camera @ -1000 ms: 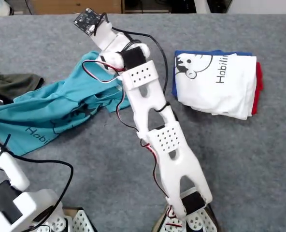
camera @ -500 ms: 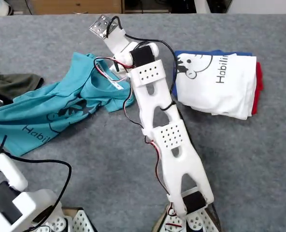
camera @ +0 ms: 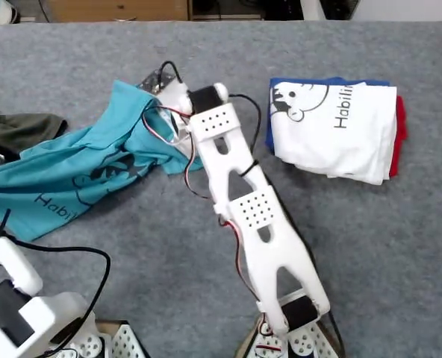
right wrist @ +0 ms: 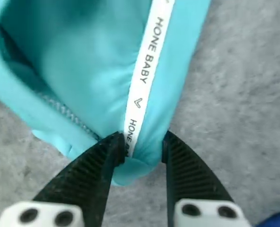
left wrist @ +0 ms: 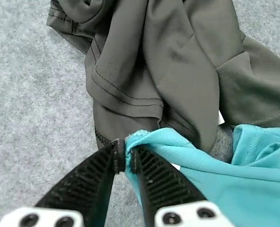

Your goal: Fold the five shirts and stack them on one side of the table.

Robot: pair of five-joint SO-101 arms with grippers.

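A teal shirt (camera: 72, 171) lies crumpled across the left half of the grey table. My right gripper (right wrist: 140, 142) is closing on its collar, with the white label tape (right wrist: 147, 56) between the fingers; in the high view this wrist (camera: 172, 97) sits over the shirt's far right end. My left gripper (left wrist: 125, 149) is shut on a hem corner of the teal shirt (left wrist: 225, 175), right beside an olive shirt (left wrist: 168, 56). That olive shirt (camera: 19, 130) lies bunched at the left edge. A folded stack (camera: 333, 130) has a white shirt on top of blue and red ones.
The right arm (camera: 243, 201) stretches diagonally from the front centre of the table to the teal shirt. The left arm's base (camera: 19, 313) stands at the front left corner. Bare grey carpet (camera: 385, 246) covers the front right area.
The right gripper swung right, then came back nearer and lower, now closing on the collar. The teal shirt's far end slackened and bunched up by the wrist.
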